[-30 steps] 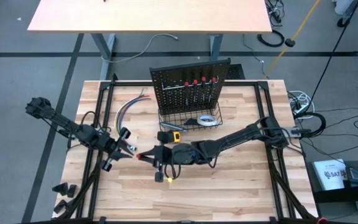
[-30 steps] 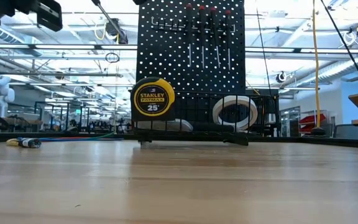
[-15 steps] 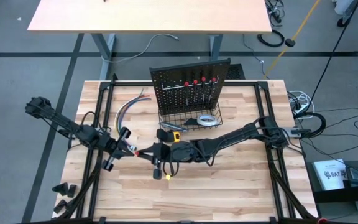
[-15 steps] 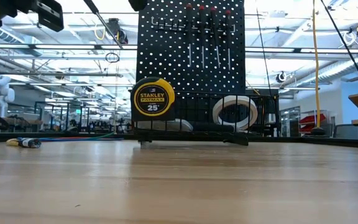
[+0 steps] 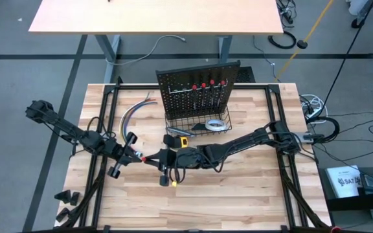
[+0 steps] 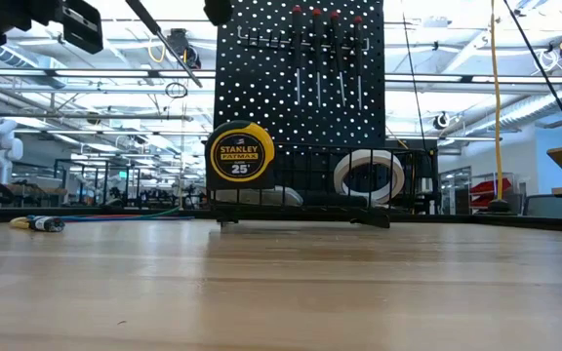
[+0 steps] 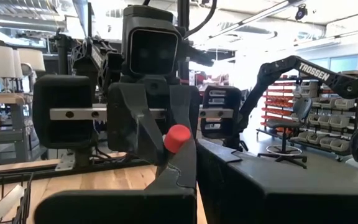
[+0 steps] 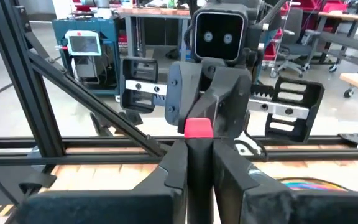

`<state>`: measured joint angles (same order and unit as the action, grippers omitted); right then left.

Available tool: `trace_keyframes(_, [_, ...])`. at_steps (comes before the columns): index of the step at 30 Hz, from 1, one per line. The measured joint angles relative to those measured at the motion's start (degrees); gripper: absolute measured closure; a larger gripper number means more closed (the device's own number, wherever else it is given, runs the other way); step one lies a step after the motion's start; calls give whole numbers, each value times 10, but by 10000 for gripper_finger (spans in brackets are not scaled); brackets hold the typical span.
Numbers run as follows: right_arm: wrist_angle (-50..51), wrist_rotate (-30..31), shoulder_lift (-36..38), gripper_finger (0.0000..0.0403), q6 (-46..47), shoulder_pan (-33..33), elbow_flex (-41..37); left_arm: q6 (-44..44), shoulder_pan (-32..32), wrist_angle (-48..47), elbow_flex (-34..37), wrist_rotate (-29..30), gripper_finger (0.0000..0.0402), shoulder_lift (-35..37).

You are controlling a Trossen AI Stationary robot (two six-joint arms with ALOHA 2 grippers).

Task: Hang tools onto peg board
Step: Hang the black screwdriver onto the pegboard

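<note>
Here, above mid-table, your left gripper [image 5: 136, 156] and right gripper [image 5: 155, 158] both clamp one slim screwdriver [image 5: 144, 157], its red end [image 7: 178, 137] poking out. Four more hang on the peg board [image 5: 199, 89]. Its shaft is visible below the fingers.

Front tabletop [image 5: 238, 194] free; tape measure [image 5: 181, 140] blocks peg board [image 5: 196, 90] basket front.

coloured cables [image 5: 136, 111] lie on the wooden surface [image 5: 238, 194]; a pale desk [image 5: 154, 16] stands beyond; a booklet [image 5: 346, 180] lies on a side stand.
</note>
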<state>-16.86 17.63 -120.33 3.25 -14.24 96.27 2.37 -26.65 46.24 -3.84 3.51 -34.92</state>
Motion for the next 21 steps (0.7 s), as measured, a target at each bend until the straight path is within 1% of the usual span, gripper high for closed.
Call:
trace_keyframes(13, [4,-2,0,368,6,-1,0,-1,0,0,0,0,401,0])
trace_keyframes(17, [-4,-28,-1,368,13,-1,0,-1,0,1,0,0,401,-1])
trace_keyframes(21, [-22,-31,-13,368,21,0,0,-1,0,1,0,7,401,-7])
